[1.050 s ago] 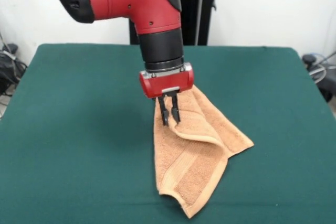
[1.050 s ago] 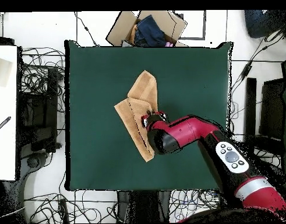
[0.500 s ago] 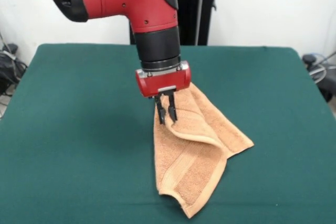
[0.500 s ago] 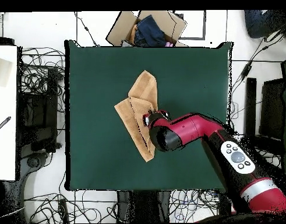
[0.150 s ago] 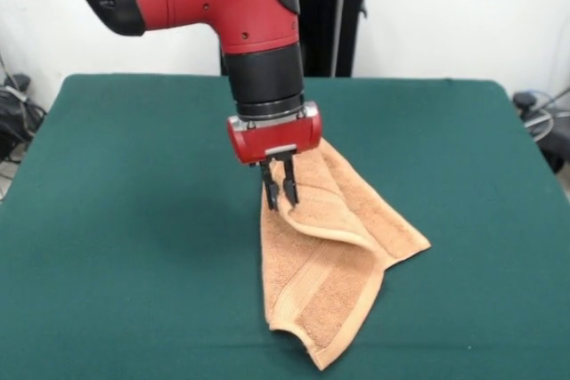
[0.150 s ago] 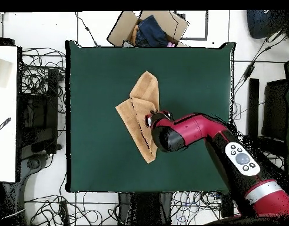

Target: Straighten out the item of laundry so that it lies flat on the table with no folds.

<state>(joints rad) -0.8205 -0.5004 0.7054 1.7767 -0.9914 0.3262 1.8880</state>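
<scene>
Since 1.0 s ago the arm (image 5: 223,6) has drifted slightly toward picture-left in the front view and risen a little; the towel (image 5: 334,255) keeps its shape and place.

One desk (image 5: 134,220), green top. One towel near its middle, lying folded: a flap is doubled over the upper part, leaving a raised crease across it. One arm, one tool (image 5: 280,191).

Front view: tool points straight down above the towel's upper left edge, tips at or just above the cloth; contact cannot be told. Its two dark fingers (image 5: 269,192) stand close, a narrow gap between them, nothing clamped. A woven band runs along the lower part of the towel.

Overhead view: arm (image 6: 199,132) crosses the desk (image 6: 188,76) from the lower right and hides the tool only partly; its end covers the towel's (image 6: 140,109) right edge. Towel outline reads as an irregular pointed patch. One open cardboard box (image 6: 126,29) with dark cloth inside sits just beyond the desk's top edge, seen only here.
</scene>
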